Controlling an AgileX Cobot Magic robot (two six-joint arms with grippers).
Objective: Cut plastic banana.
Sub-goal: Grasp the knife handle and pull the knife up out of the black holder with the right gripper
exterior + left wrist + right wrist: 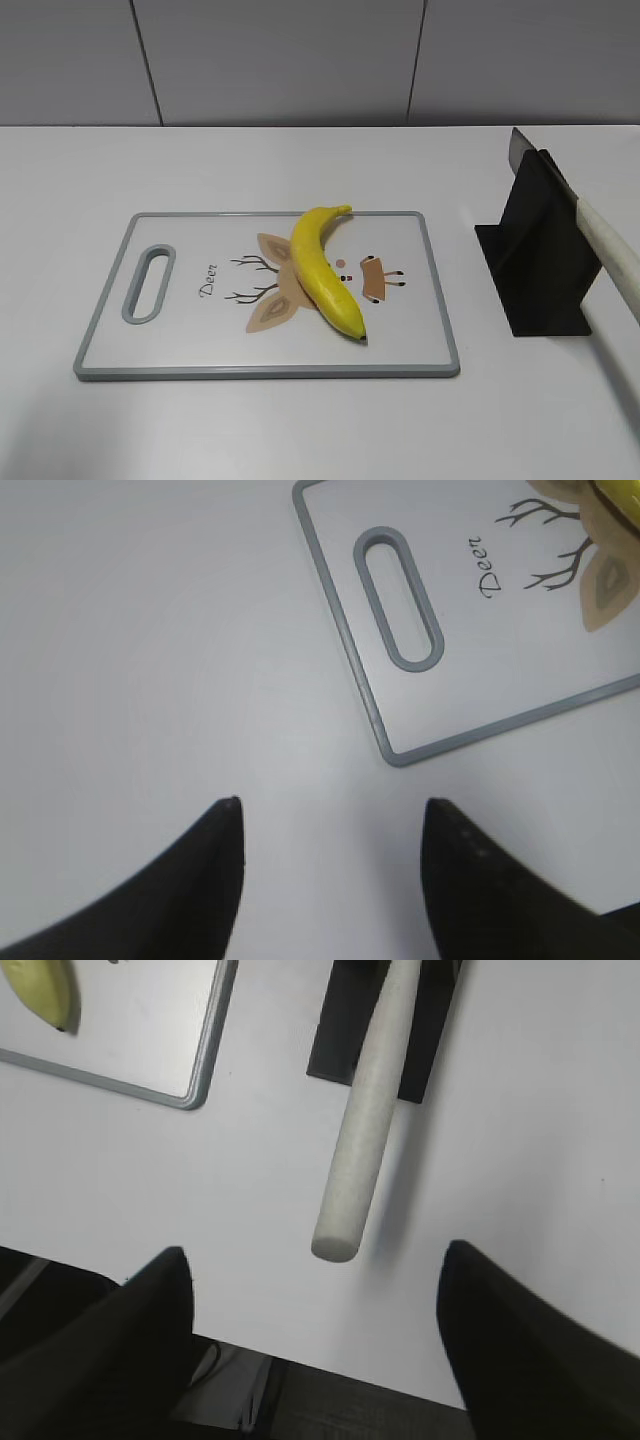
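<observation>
The plastic banana is bright yellow and curved, with a dark tip toward the front. It lies across the middle of a white cutting board with a grey rim and a deer drawing. Its tip end shows in the right wrist view, and a sliver shows in the left wrist view. A knife with a long white handle rests in a black stand at the right; the handle points toward my right gripper, which is open and empty just short of its end. My left gripper is open and empty over bare table left of the board.
The board's handle slot is at its left end, also in the left wrist view. The table's front edge lies under my right gripper. A grey tiled wall stands behind the table.
</observation>
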